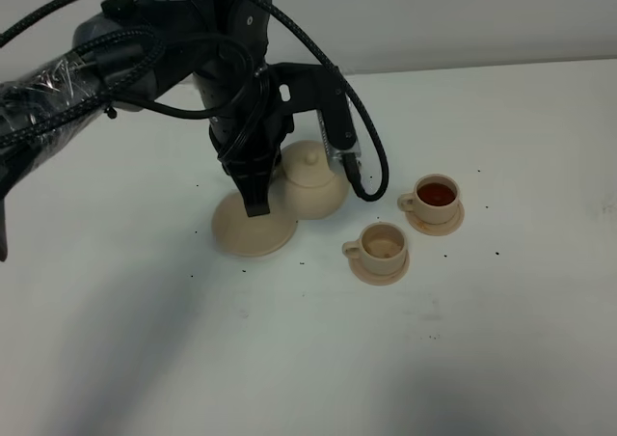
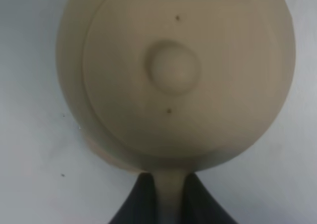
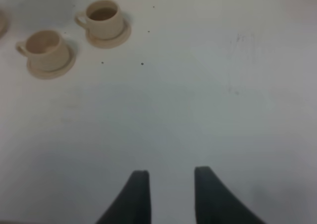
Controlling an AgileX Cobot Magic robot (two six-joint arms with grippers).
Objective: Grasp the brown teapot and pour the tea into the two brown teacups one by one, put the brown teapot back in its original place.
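On the white table [image 1: 501, 340], under the bulky black left arm [image 1: 193, 60], is the teapot [image 1: 313, 183]: squat, round and pale tan, with a domed lid [image 2: 148, 95] and a small knob [image 2: 173, 68] on top. It is just beside the plate [image 1: 249, 231], on the side toward the cups, and its body overlaps the plate's rim in the high view (whether it rests on the table or hangs just clear I cannot tell). The plate is flat, round and the same tan. The far cup [image 1: 436, 197] holds dark reddish tea. The near cup [image 1: 383, 245] looks pale inside. Each stands on its own small saucer [image 1: 379, 278].

The left gripper [image 2: 171, 184] has its jaws drawn narrow, and its two dark fingers [image 2: 141, 201] pinch the teapot's handle [image 2: 171, 204] between them. The right gripper [image 3: 168, 177] hangs over bare table, well apart from the cups, with its jaws spread and nothing between them.
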